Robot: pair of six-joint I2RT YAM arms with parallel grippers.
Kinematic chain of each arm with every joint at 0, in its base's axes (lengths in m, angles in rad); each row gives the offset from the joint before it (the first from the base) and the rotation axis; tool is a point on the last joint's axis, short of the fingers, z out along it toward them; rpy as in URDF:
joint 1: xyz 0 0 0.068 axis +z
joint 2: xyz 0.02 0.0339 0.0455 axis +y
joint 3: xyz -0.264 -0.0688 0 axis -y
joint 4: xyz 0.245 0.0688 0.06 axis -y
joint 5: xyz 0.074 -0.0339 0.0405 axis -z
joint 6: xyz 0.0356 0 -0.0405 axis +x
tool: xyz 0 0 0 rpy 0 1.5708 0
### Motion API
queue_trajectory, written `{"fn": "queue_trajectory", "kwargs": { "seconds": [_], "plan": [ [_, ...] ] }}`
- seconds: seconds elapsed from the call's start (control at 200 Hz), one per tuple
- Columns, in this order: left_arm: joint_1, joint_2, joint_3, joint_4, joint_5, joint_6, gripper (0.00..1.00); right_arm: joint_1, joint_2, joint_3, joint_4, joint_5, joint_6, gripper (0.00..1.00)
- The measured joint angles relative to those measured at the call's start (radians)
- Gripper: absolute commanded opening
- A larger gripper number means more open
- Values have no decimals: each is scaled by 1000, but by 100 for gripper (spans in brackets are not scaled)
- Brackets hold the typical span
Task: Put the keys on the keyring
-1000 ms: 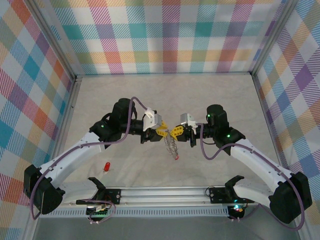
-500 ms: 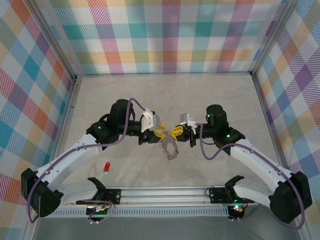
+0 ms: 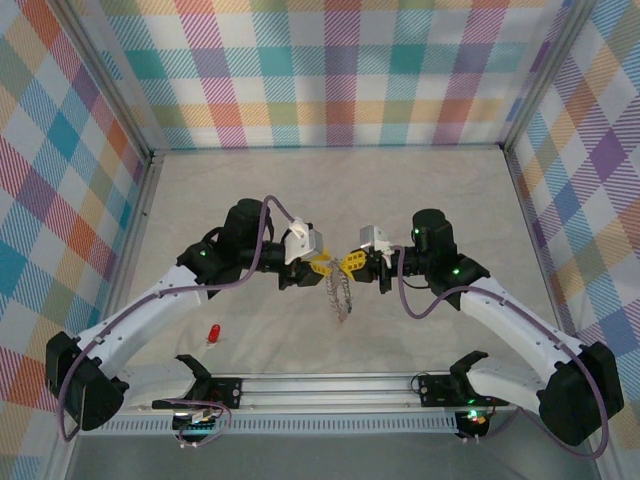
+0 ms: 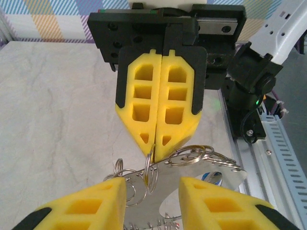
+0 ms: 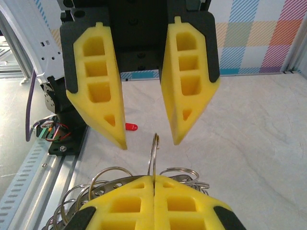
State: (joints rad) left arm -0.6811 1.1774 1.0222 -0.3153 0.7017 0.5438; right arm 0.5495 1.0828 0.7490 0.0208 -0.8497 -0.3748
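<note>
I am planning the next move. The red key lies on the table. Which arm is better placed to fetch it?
Left. The left pincer stands open, and the red key lies on its side. The right pincer is shut on the keyring.

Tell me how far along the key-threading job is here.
Done: the keyring hangs clear of the table, pinched in the shut right hand. In hand: the left hand faces it, open, with one ring standing in its gap. Left: a red key lies on the table, unthreaded. Whether any key is on the ring, I cannot tell.
</note>
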Motion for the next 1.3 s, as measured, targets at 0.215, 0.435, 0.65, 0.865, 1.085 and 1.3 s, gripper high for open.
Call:
{"fn": "queue_trajectory", "kwargs": {
  "seconds": [0.215,0.435,0.65,0.865,1.085,1.3],
  "plan": [
    [-12,32,10,-1,-12,8,19,0,5,0,2,0,0,0],
    [-13,39,17,-13,-4,34,0,0,5,0,5,0,0,0],
    [-17,39,24,-46,-7,79,0,0,5,5,-3,-1,-2,25],
    [-17,41,89,-157,-49,124,0,0,-5,22,-46,16,-23,47],
    [-18,41,127,-184,-158,60,0,0,-89,22,-54,84,76,69],
    [-18,43,127,-187,-204,-10,0,2,-148,22,-70,97,203,71]
  ]
}}
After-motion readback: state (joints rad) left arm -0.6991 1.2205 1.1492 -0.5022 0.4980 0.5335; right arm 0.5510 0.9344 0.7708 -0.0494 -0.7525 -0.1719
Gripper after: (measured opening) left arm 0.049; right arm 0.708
